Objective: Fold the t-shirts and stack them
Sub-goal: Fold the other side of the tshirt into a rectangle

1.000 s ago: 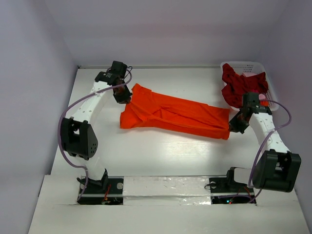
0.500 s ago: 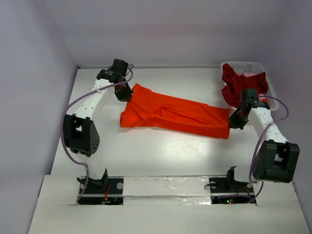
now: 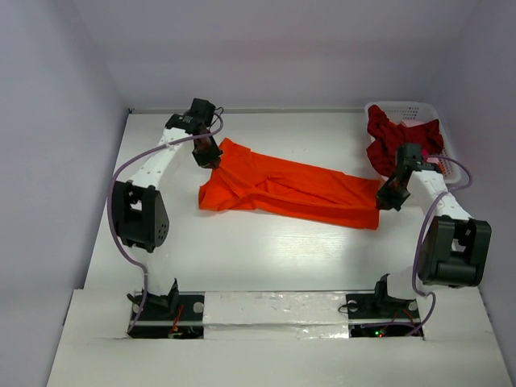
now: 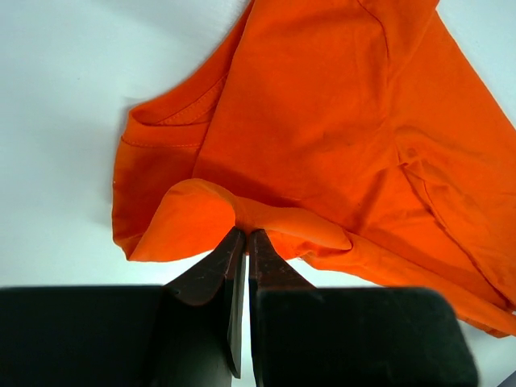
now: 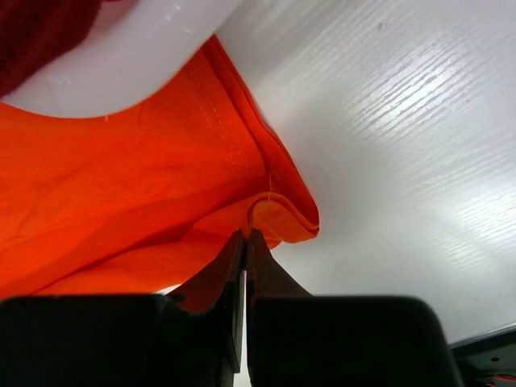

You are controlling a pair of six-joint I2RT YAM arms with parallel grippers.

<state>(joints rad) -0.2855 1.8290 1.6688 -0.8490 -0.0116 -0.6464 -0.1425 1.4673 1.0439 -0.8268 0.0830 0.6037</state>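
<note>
At ten and three o'clock, left gripper and right gripper clamp the orange t-shirt, apparently spreading it; folding next likely needs matched moves.

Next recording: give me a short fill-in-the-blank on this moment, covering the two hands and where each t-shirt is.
The left hand and the right hand each pinch an edge of the orange t-shirt, so both hands are ___.
The crimson t-shirt spills over the white basket, which stands at the far ___ corner of the table.
The number of t-shirts lying stretched out on the table is ___.
Missing words: shut; right; one.
</note>
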